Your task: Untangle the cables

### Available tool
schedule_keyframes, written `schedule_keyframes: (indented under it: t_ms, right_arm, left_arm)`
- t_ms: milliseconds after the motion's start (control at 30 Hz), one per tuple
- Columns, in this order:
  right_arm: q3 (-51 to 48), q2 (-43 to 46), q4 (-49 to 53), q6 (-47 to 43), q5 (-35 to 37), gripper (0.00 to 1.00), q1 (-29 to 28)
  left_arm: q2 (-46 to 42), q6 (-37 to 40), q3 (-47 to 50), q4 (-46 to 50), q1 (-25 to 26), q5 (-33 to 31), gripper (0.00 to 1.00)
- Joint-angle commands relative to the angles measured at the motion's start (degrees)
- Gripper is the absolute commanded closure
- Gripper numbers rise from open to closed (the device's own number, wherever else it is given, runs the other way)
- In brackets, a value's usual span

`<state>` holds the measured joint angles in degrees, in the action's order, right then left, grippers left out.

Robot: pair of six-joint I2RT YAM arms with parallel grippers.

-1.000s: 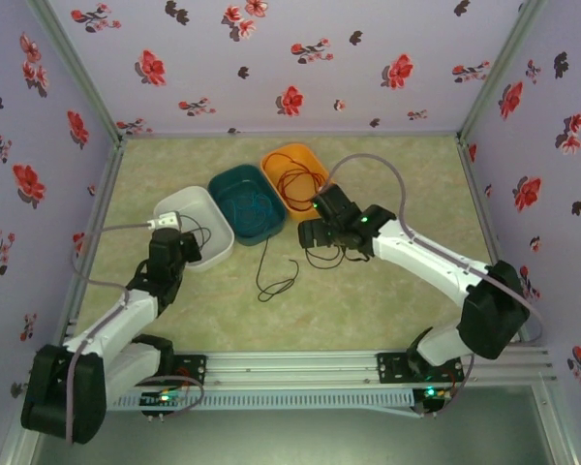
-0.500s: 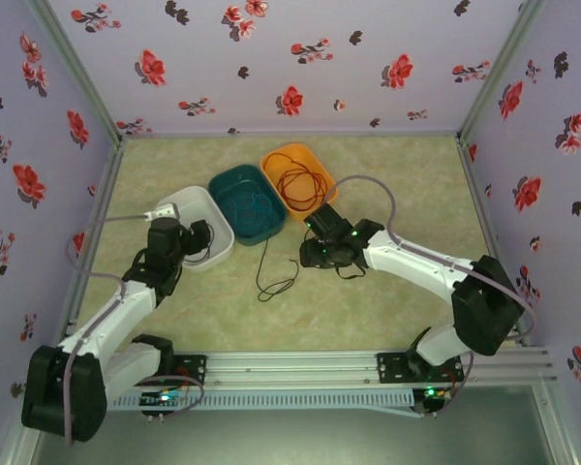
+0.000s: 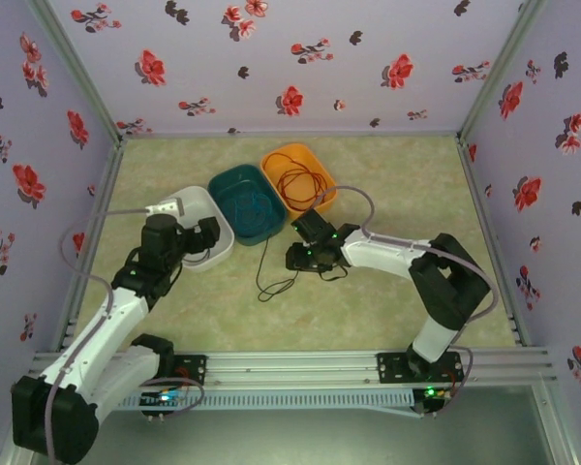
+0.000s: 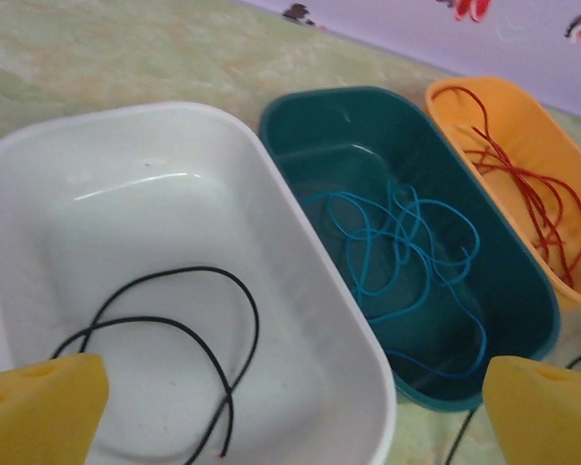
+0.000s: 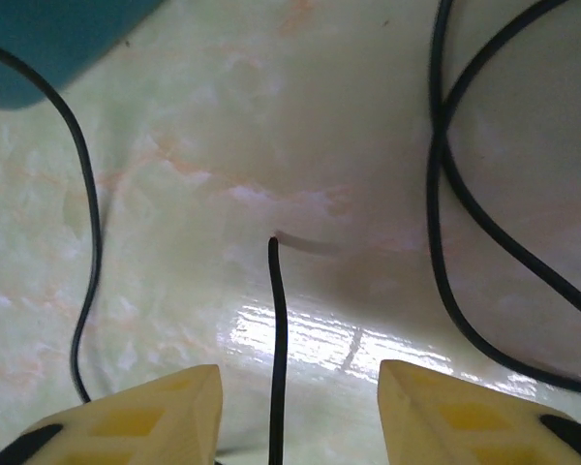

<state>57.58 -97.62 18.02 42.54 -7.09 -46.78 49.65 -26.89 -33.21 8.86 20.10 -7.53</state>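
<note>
Black cable (image 4: 255,329), blue cable (image 4: 399,232) and red cable (image 4: 535,186) lay coiled in separate tubs (image 4: 300,254). Left gripper (image 4: 292,412) gaped wide; right gripper (image 5: 298,407), part-open, straddled another black strand (image 5: 277,329).

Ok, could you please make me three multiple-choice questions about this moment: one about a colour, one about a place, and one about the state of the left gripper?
1. What colour is the cable in the white bin?
A red
B blue
C black

2. Where does the blue cable lie?
A in the white bin
B in the teal bin
C in the orange bin

3. How is the left gripper?
A open, holding nothing
B shut on a cable
C shut on a bin's rim

Answers:
1 C: a black cable loops on the white bin's floor.
2 B: the blue loops lie inside the teal walls.
3 A: its yellow fingers stand wide apart above the white bin and grip nothing.
</note>
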Motion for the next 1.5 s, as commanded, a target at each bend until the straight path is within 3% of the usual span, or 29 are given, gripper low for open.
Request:
schedule_keyframes:
  t_ms: [0, 133, 233, 800, 1100, 1333, 1467]
  right_arm:
    - [0.12, -1.72, -3.61, 1.55, -2.87, 0.66, -0.36]
    - [-0.04, -1.43, -5.45, 0.99, -4.46, 0.91, -0.33]
    - [-0.19, 1.24, -4.63, -1.58, -3.59, 1.00, -0.26]
    - [-2.56, 23.47, -2.73, -12.22, 1.77, 1.00, -0.18]
    - [-5.68, 33.39, -7.20, -12.73, 11.33, 1.00, -0.18]
    - [-8.80, 36.81, -16.36, -12.70, 14.39, 1.00, -0.21]
    - [-9.06, 37.34, -18.79, -12.84, 15.31, 1.00, -0.16]
  left_arm:
    - [0.67, 0.09, -1.72, 0.87, 1.40, 1.11, 0.00]
    - [2.18, 0.29, -2.28, -0.03, 2.46, 1.11, 0.00]
    - [3.25, 0.55, -2.69, -0.16, 3.14, 1.21, 0.00]
    - [5.70, 7.44, -3.63, -6.91, 10.80, 10.06, 0.01]
    - [5.20, 14.56, -2.05, -18.70, 17.09, 18.20, 0.13]
    - [8.95, 17.40, -5.94, -13.68, 21.02, 19.66, 0.16]
    - [12.23, 13.80, -6.12, -14.18, 22.21, 19.66, 0.16]
